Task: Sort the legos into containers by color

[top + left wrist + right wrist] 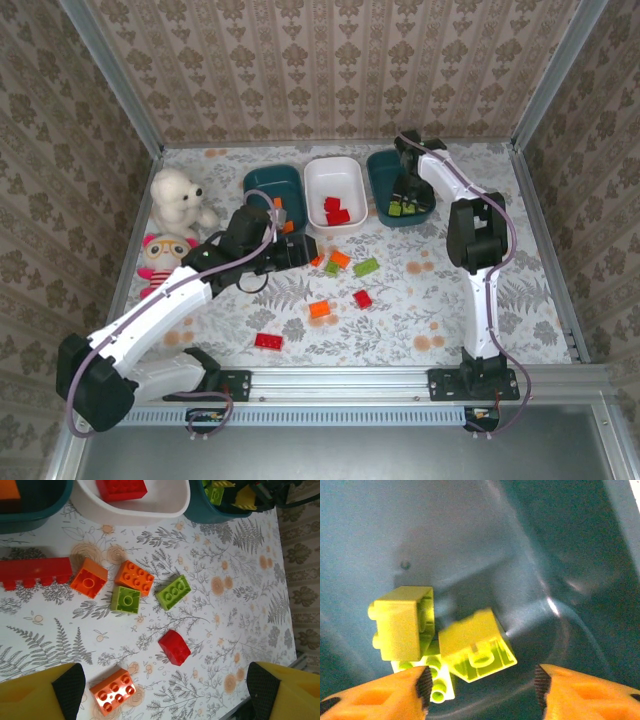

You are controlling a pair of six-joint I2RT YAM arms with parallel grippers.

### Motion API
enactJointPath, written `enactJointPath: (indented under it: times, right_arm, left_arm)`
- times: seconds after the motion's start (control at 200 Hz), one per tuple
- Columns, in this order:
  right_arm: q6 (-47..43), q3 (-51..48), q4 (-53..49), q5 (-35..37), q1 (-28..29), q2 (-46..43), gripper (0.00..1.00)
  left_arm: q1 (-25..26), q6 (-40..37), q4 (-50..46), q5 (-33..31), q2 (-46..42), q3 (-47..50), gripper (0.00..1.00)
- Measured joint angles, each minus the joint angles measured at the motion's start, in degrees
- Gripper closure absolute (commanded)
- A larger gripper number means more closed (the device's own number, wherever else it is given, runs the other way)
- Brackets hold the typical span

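Three containers stand in a row at the back: a teal tub [272, 188], a white tub [336, 170] with red legos [336, 211], and a teal tub [384, 172] with green legos. My right gripper [481, 685] hangs open inside that right tub. A blurred, tilted green brick [475, 645] lies loose just beyond its fingertips, beside two more green bricks [402, 622]. My left gripper [165, 692] is open above the table. Below it lie a red brick [174, 647] and an orange brick [113, 691]. Farther off are two green [173, 592], two orange [134, 577] and a long red brick [35, 571].
A white plush bear [180, 200] and a pink plush toy [165, 258] sit at the left edge. One more long red brick [268, 341] lies near the front rail. Patterned walls close the table on three sides.
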State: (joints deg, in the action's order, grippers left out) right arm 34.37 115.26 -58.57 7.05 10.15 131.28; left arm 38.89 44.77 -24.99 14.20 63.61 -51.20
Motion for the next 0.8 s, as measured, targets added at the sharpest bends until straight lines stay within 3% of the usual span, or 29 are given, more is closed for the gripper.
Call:
enactJointPath:
  times: [0.23,0.39,0.605,0.8]
  right_arm:
    - [-0.6,3.3,-0.4,-0.2,0.3,-4.1,0.35]
    - [-2.3,1.1,1.4,-0.2,2.4,-15.2,0.35]
    - [-4.5,-21.0,10.4,-2.2,10.5,-41.6,0.33]
    - [-3.4,-43.4,14.3,-4.5,17.3,-62.6,0.29]
  left_arm:
    - [-0.1,-1.4,-3.2,-0.4,-0.9,-3.1,0.12]
    - [0.2,-4.9,-6.8,-0.4,-0.6,-5.7,0.13]
    - [4.0,-9.8,-11.9,-0.5,0.9,-6.6,0.15]
    - [10.8,-11.0,-13.0,-1.4,5.7,-6.7,0.16]
